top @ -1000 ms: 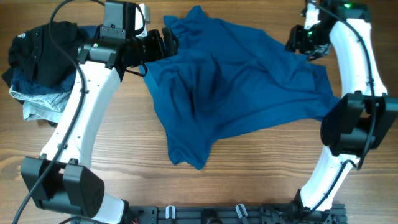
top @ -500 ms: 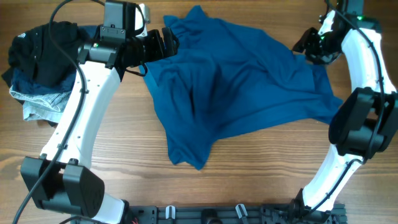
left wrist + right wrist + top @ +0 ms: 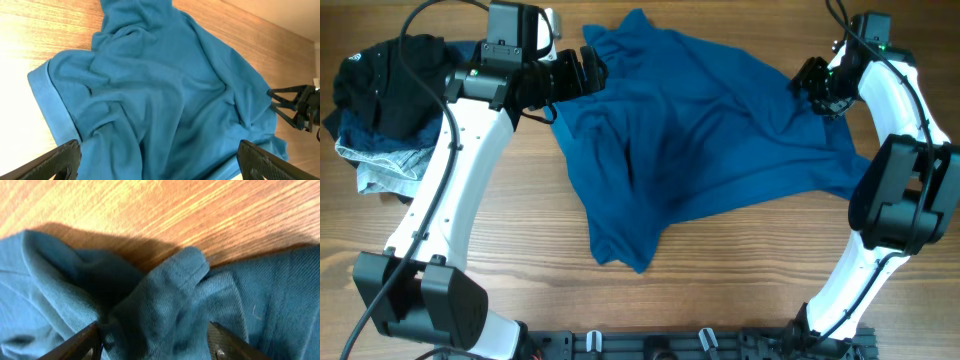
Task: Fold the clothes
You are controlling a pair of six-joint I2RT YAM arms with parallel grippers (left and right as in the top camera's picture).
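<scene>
Slipping is my worry: left jaws apart, right jaws apart around only a small shirt (image 3: 165,310) fold.

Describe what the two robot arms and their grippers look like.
Both the left arm and right arm have smooth white tubular links joined by bulky black joints, with thin black cables looping alongside. The left gripper and right gripper are black, each with two dark flat fingers. No markings are legible.
</scene>
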